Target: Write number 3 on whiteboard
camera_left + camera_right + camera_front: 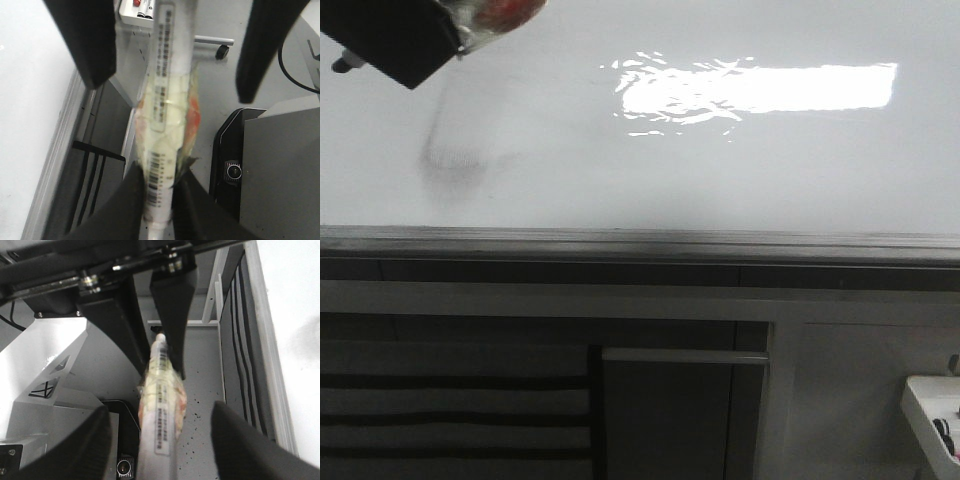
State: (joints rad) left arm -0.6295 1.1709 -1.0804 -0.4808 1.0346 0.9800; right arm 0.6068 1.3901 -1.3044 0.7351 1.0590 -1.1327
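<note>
The whiteboard [720,170] fills the upper front view, glossy white with a bright glare patch. No number 3 shows on it in any view. A white marker [165,100] with a barcode label and yellowish tape round its middle is held off the board's edge. My left gripper [159,172] is shut on one end of it. My right gripper [160,412] is open, its fingers [100,440] standing wide on either side of the marker [160,415] without touching it. A black gripper part [400,40] with the taped marker [495,15] shows at the front view's top left corner.
A faint grey smudge [455,165] lies on the board's left. The board ends in a grey metal edge [640,243], with a cabinet and black slats [450,410] below. A white tray [935,420] sits at the lower right. A black camera base [232,170] stands on the floor.
</note>
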